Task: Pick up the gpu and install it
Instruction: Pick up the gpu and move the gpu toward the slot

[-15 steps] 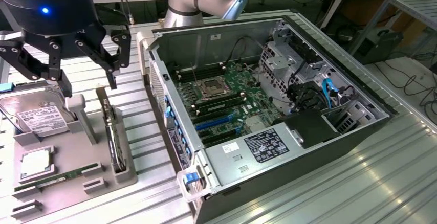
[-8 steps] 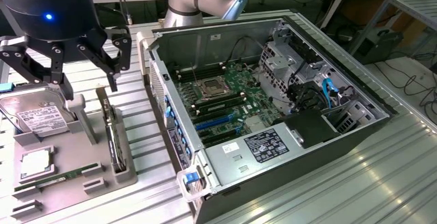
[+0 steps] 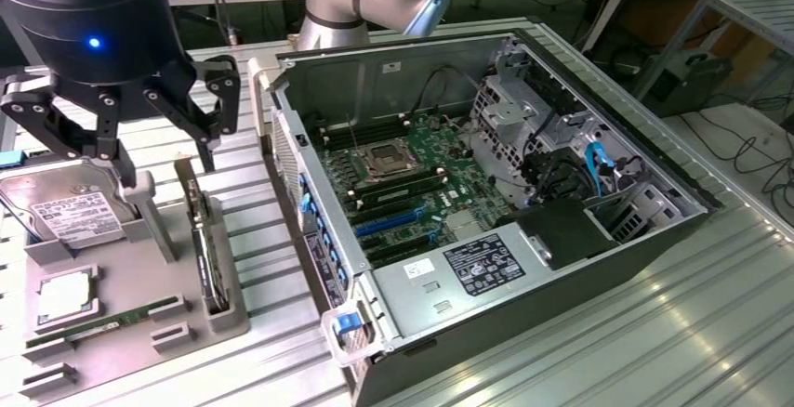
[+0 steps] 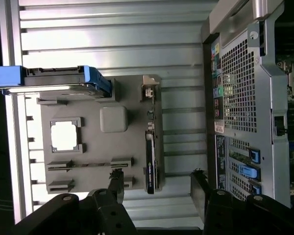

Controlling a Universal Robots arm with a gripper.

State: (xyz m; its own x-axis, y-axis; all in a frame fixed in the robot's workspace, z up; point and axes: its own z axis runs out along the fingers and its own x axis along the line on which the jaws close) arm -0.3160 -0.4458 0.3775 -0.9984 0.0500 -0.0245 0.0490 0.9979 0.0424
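The gripper (image 3: 165, 167) is hanging just above the grey tray (image 3: 139, 275), with its black fingers (image 3: 205, 137) spreading wide and nothing sitting between them. It is holding nothing and touching nothing that I can make out.

The gpu (image 3: 206, 240) is standing on its long edge in a slot along the side of the tray that is facing the computer case (image 3: 372, 77). In the wrist view the card is lying below the gap between the two fingers. One finger is hovering over the tray itself and the other over the strip of slatted metal table (image 3: 645, 333) just off that side of the tray. The card's metal bracket end is pointing toward the end of the tray where the hard drive (image 3: 74, 212) is resting.

Going along the tray away from the hard drive end, a square processor chip (image 3: 65, 297) is sitting in its own pocket, and past it a narrow green memory stick (image 3: 106, 325) is lying near the tray's other end.

The computer case is lying on its side right beside the tray, on the gpu's side. Its cover is off and the green motherboard (image 3: 422, 175) is facing up inside it.
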